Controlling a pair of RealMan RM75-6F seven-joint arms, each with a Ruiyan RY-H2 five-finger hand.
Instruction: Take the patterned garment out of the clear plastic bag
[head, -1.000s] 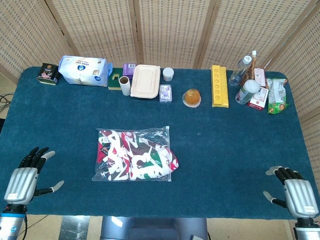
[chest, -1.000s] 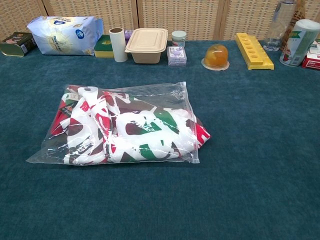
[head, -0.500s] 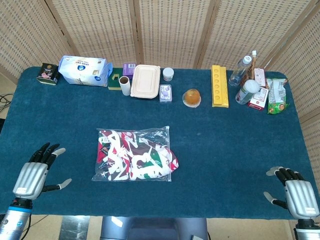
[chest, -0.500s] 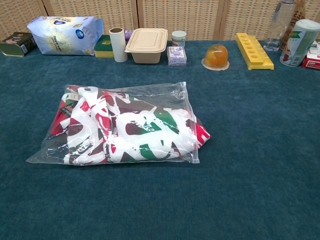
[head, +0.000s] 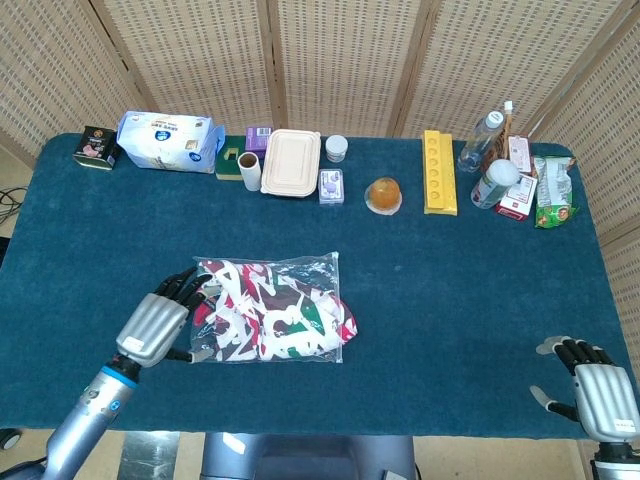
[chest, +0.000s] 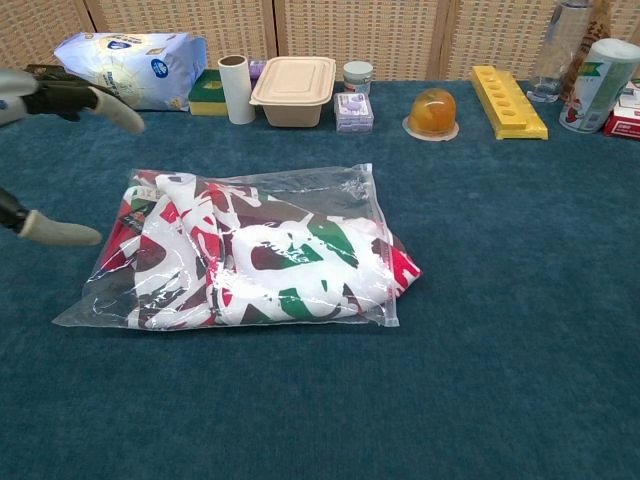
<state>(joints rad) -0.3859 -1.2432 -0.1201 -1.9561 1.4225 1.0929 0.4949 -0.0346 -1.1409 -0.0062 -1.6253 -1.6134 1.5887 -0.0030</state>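
A clear plastic bag (head: 318, 270) (chest: 330, 185) lies flat in the middle of the blue table, its mouth on the right. Inside is the patterned garment (head: 270, 312) (chest: 260, 260), red, white, green and dark brown, with a fold poking out of the right side. My left hand (head: 157, 322) hovers at the bag's left edge with its fingers spread, holding nothing; the chest view shows only its fingertips (chest: 60, 232). My right hand (head: 592, 392) stays at the table's near right corner, far from the bag, fingers apart and empty.
Along the back edge stand a dark tin (head: 96, 146), a blue-white pack (head: 168, 140), a paper roll (head: 249, 171), a beige lunch box (head: 291, 162), a small jar (head: 336, 148), an orange jelly cup (head: 383, 194), a yellow tray (head: 438, 172), bottles and snack packs (head: 520, 178).
My left hand has moved right and forward from the near left corner to the bag's left edge. The right hand has stayed in place. The bag has not moved.
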